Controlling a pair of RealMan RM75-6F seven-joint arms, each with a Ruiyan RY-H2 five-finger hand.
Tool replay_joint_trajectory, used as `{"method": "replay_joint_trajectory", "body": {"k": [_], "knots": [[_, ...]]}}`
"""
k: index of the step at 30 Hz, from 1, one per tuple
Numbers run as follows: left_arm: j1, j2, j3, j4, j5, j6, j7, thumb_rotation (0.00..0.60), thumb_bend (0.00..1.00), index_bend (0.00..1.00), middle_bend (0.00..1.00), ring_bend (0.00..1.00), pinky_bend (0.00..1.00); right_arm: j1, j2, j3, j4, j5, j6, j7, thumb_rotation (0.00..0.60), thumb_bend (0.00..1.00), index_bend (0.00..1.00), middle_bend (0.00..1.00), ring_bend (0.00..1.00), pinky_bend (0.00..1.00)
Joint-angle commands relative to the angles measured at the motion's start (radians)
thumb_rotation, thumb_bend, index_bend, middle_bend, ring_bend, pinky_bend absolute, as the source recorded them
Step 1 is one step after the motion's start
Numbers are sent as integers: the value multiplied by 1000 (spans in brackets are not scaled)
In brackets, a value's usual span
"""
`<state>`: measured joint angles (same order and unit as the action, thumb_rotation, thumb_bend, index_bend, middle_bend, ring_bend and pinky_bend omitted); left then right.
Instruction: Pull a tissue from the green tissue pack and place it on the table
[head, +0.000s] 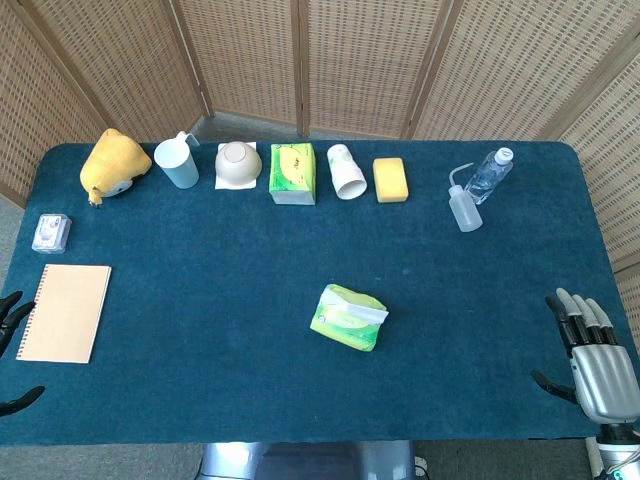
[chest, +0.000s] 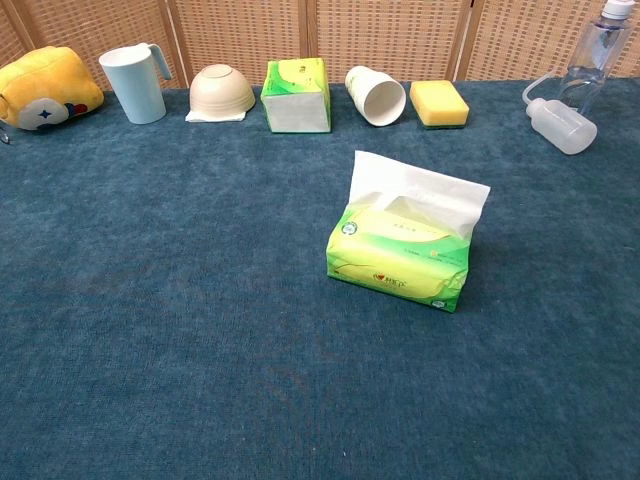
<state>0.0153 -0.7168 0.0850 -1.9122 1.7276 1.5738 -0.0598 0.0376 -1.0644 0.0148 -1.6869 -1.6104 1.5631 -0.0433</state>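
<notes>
The green tissue pack (head: 348, 317) (chest: 398, 258) lies near the middle of the blue table, turned at a slight angle. A white tissue (chest: 418, 196) stands up out of its top slot. My right hand (head: 594, 356) hovers at the table's front right corner, far to the right of the pack, its fingers spread and holding nothing. Only the dark fingertips of my left hand (head: 12, 345) show at the left edge of the head view, apart and empty. Neither hand appears in the chest view.
Along the back edge stand a yellow plush toy (head: 112, 164), a light blue cup (head: 178, 161), a bowl (head: 238, 163), a green tissue box (head: 292, 173), a tipped paper cup (head: 348, 172), a yellow sponge (head: 390, 180), a squeeze bottle (head: 463, 205) and a water bottle (head: 490, 174). A notebook (head: 65, 312) lies front left.
</notes>
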Motion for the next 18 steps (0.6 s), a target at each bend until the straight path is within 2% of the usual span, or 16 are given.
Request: {"method": "replay_joint_trajectory", "body": {"k": [1,5,9,14,18], "knots": [[0,-1,0,0,1,-1,1,600,0,8,0,0,12,1,1,1,2,-3,1,-2,600,0,0,0,0,13],[-1,-1,0,-2,-1,-2,3,600,0,8,0,0,12,6,-8,2,4,-21,5,12,600,0,0,0,0,14],[-4,-6,-1,-8,-2,-12,23,600,0,8,0,0,12,56,-30,-6,-11,-104,-30,85,600,0,0,0,0,38],[-9,-10,-4,-16,-13,-24,37,600,0,8,0,0,12,161,-70,13,-51,-145,-150,104,600,0,0,0,0,111],[-12,-10,-7,-18,-27,-31,37,600,0,8,0,0,12,233,-104,36,-74,-127,-246,100,600,0,0,0,0,145]]}}
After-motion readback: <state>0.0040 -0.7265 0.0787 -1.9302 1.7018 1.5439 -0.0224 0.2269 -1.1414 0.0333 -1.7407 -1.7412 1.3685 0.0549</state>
